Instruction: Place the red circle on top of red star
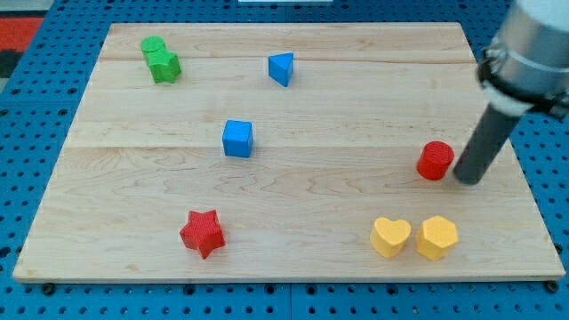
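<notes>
Fingers: none fitted; rod tip (pixel 468 178) sits just right of red circle (pixel 435 161), placed to push it leftward across desk (pixel 311 191) toward distant red star (pixel 202 233).

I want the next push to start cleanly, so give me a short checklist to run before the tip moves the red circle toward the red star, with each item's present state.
1. My tip is on the far side of the red circle from the red star: ok, it sits just to the view's right of the circle.
2. Tip touches the circle: cannot tell, they look very close.
3. Straight path to the star is free of blocks: ok; the blue cube lies above it, the yellow heart below.
4. Push line aims at the star: not ok, the star lies lower, so the tip should start slightly higher.
5. Circle stands on the board, off its edge: ok.
</notes>
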`<state>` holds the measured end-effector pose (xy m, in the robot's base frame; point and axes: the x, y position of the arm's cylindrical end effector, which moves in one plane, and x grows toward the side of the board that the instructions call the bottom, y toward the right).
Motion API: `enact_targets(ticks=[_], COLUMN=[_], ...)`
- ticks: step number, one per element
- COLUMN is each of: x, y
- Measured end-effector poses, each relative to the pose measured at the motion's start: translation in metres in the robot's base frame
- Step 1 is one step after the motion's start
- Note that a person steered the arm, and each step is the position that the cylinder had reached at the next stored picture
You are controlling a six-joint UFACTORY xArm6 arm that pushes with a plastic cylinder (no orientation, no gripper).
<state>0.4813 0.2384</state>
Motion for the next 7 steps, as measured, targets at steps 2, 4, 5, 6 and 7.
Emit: enact_targets(ticks=[2,4,5,6,7], x=[0.026,-0.015,-0.027,-0.021,-0.012], y=[-0.04,0.007,0.01,-0.064,-0.131])
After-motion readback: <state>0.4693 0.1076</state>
